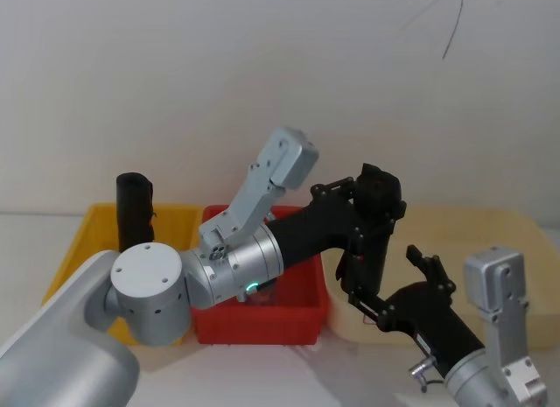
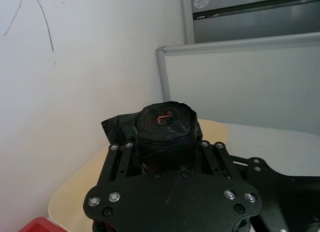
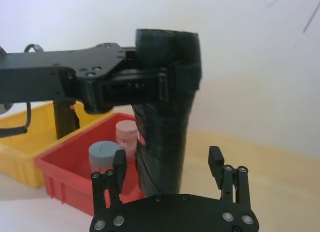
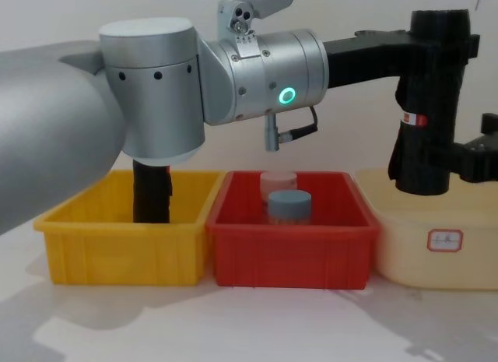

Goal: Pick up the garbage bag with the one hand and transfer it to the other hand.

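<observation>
The garbage bag [image 4: 426, 105], a tall black roll with a red-and-white label band, hangs upright above the beige tray [image 4: 436, 249]. My left gripper [image 4: 436, 36], on the arm with the green ring, is shut on the roll near its top; the same grip appears in the right wrist view [image 3: 165, 85] and the left wrist view [image 2: 165, 152]. My right gripper [image 3: 167, 157] stands open around the roll's lower part, with a finger on each side and a gap to the plastic. From the head, the roll [image 1: 378, 216] sits between the left gripper [image 1: 372, 197] and the right gripper [image 1: 394, 283].
A yellow bin [image 4: 117, 249] at the left holds another black roll [image 4: 152, 195]. The red bin [image 4: 292, 253] in the middle holds a blue-lidded jar [image 4: 289, 205] and a pink jar [image 4: 278, 180]. A white wall stands close behind.
</observation>
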Tool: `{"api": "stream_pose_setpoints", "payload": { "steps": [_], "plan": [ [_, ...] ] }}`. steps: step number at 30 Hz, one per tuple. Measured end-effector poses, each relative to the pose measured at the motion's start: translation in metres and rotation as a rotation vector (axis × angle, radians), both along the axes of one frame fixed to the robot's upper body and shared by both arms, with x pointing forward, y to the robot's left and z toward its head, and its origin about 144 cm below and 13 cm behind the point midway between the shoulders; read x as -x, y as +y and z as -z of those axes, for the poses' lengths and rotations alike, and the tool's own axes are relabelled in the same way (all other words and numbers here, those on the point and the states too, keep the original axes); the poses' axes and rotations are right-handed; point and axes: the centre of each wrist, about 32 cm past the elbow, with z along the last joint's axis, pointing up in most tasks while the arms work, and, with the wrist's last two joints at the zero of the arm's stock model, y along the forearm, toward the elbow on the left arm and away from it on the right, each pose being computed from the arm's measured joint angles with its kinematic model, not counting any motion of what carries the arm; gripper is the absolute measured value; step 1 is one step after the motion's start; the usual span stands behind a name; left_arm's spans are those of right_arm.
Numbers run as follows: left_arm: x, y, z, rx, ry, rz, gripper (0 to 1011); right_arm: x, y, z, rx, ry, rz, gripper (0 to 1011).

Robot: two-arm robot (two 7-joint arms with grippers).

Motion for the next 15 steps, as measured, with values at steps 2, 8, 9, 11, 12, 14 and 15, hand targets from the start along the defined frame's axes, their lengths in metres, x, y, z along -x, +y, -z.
{"api": "stream_pose_setpoints", "payload": {
  "steps": [2, 8, 9, 11, 12, 14, 15],
  "plan": [
    [0.000, 0.000, 0.000, 0.000, 0.000, 0.001, 522, -0.003, 0.002, -0.002, 0.010, -0.008, -0.006, 1000],
    [0.000, 0.000, 0.000, 0.000, 0.001, 0.002, 522, -0.012, 0.006, -0.005, 0.028, -0.019, -0.018, 1000],
    [0.000, 0.000, 0.000, 0.000, 0.001, 0.002, 522, -0.013, 0.006, -0.005, 0.030, -0.020, -0.019, 1000],
    [0.000, -0.001, 0.000, 0.000, 0.001, 0.003, 522, -0.016, 0.007, -0.005, 0.034, -0.022, -0.023, 1000],
    [0.000, -0.001, 0.000, 0.000, 0.001, 0.003, 522, -0.016, 0.007, -0.005, 0.034, -0.022, -0.023, 999],
    [0.000, -0.001, 0.000, 0.000, 0.001, 0.003, 522, -0.020, 0.009, -0.006, 0.036, -0.023, -0.027, 1000],
    [0.000, -0.001, 0.000, 0.001, 0.001, 0.003, 522, -0.021, 0.009, -0.006, 0.035, -0.023, -0.028, 1000]
  ]
}}
